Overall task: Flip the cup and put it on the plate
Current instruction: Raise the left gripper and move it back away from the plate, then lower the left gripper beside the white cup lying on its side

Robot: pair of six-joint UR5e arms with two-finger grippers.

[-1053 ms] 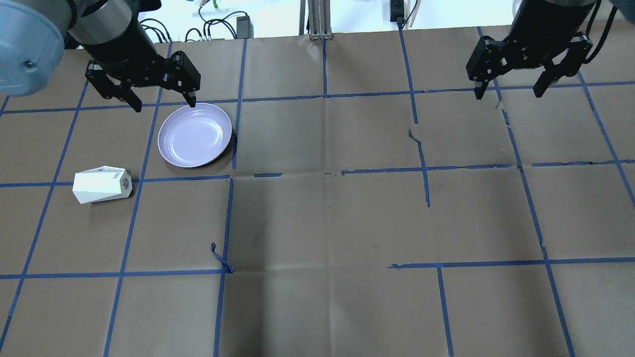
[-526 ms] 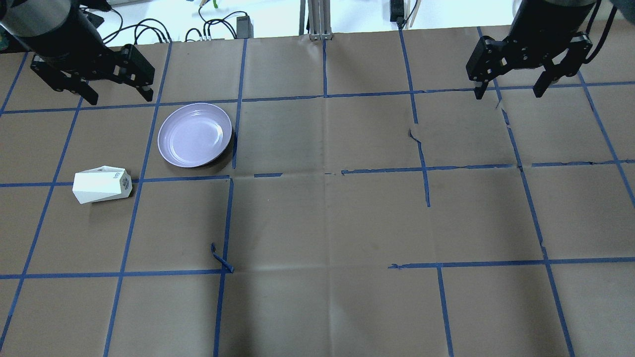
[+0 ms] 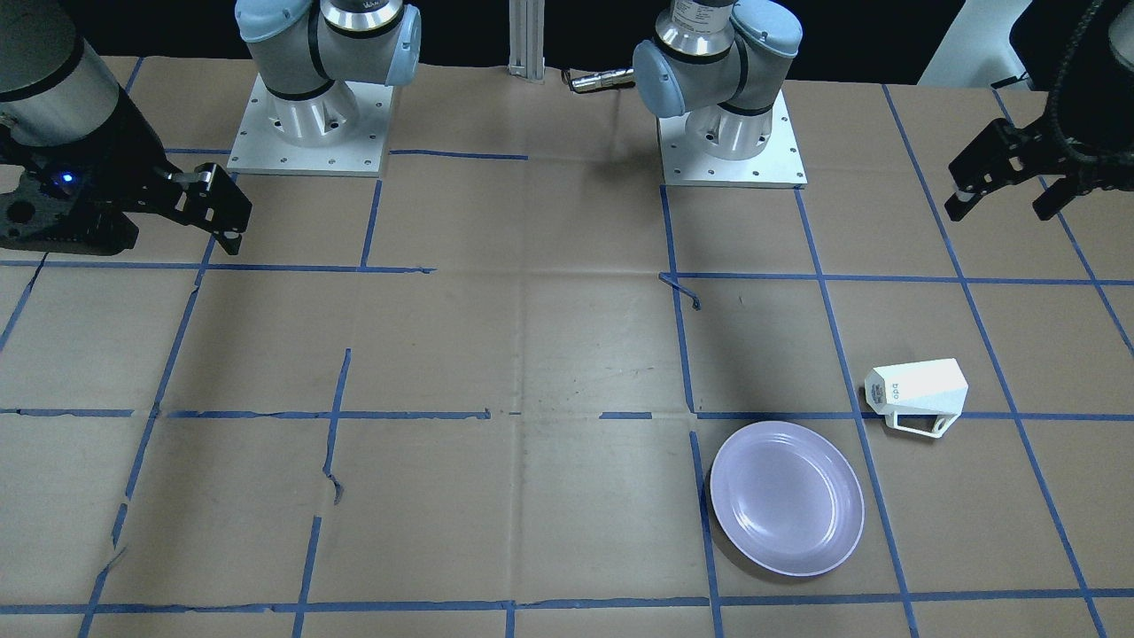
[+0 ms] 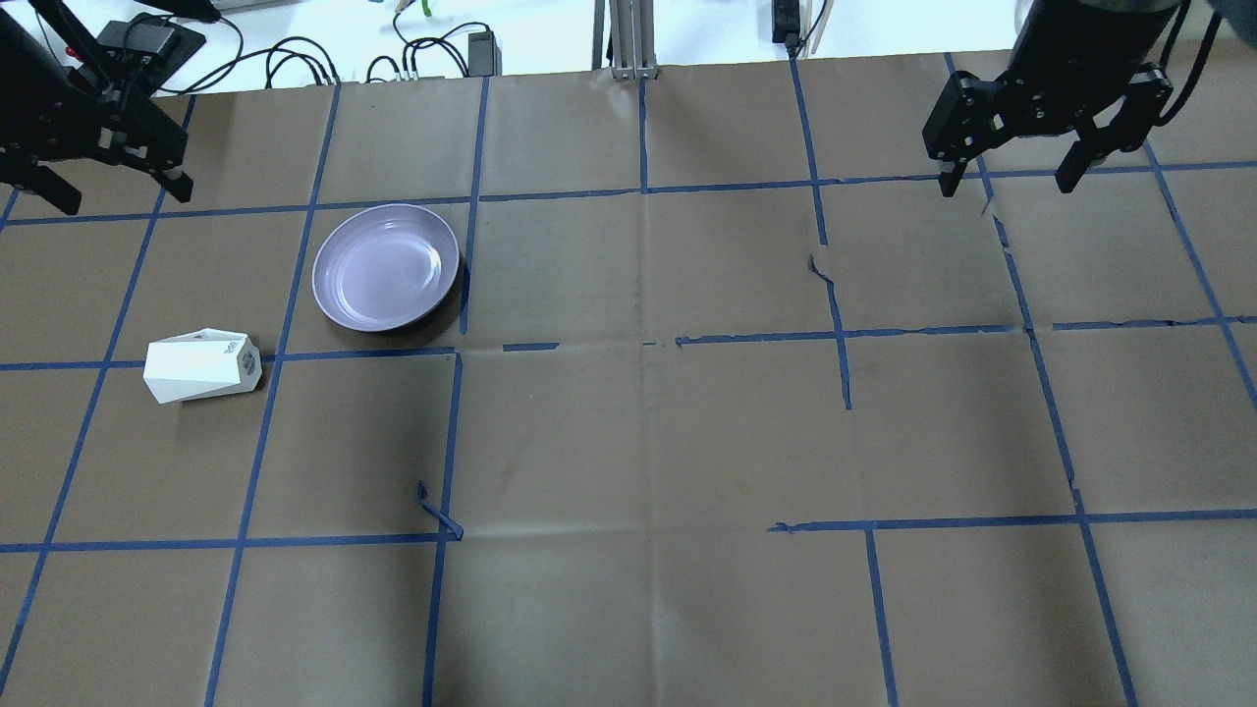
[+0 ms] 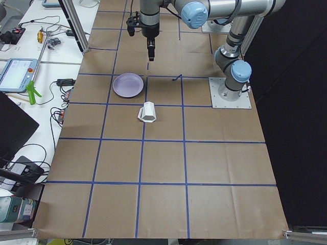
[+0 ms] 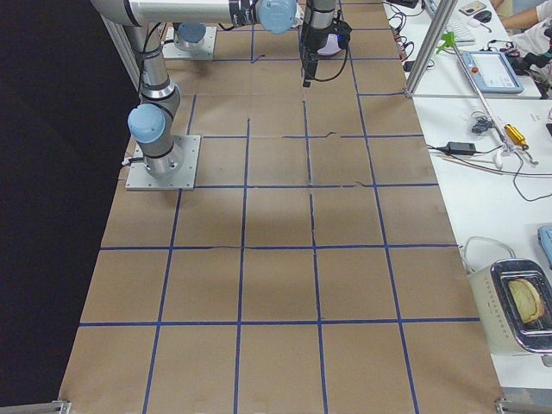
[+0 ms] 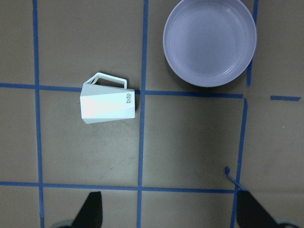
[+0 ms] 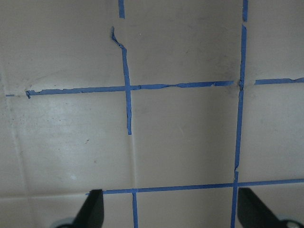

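Observation:
The white faceted cup (image 4: pixel 201 366) lies on its side on the brown paper, with its handle toward the far side and its wider end to the left. It also shows in the left wrist view (image 7: pixel 108 99) and the front view (image 3: pixel 917 390). The lavender plate (image 4: pixel 386 267) sits empty, to the right of the cup and farther back, apart from it (image 7: pixel 209 41) (image 3: pixel 787 498). My left gripper (image 4: pixel 123 199) is open and empty, raised at the far left, behind the cup. My right gripper (image 4: pixel 1005 187) is open and empty at the far right.
Blue tape lines grid the brown paper table cover (image 4: pixel 628 442). Cables and power bricks (image 4: pixel 432 49) lie beyond the far edge. The two arm bases (image 3: pixel 306 115) stand at the robot's side of the table.
My left gripper has moved left, from just behind the plate's rim to the far left corner. The cup, the plate and the right arm have not moved.

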